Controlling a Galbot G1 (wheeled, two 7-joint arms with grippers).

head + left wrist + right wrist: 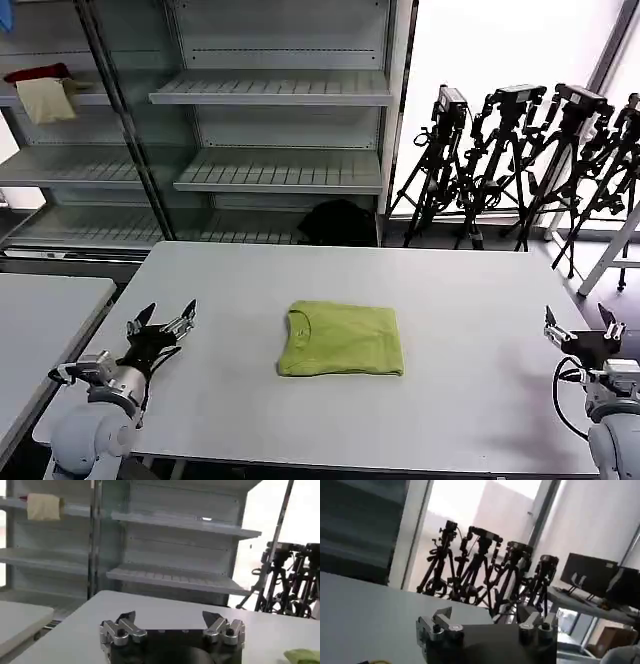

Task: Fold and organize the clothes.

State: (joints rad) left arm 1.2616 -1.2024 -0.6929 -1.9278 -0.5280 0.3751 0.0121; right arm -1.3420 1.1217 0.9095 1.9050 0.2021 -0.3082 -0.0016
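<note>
Lime-green short-sleeved cotton T-shirt (341, 340), one in all, lies folded into a flat rectangle near the middle of the one wide pale-grey table (450, 300) that bears it, collar toward the left edge; a corner of it shows green in the left wrist view (303, 655); as a landmark it sits between both arms, well apart from each. By the look of it the cloth is light, soft and limp; it would sag and unfold if lifted by one point, so I would take it by the folded edges at two corners, or slide under the stack. Beyond the shirt stand grey metal shelves (280, 95); two cloths, one red (36, 73) and one cream (48, 100), rest on a shelf far left of it. The left gripper (168, 318) hovers left of the shirt, fingers spread and empty; the right gripper (583, 327) hovers right of it, likewise released.
</note>
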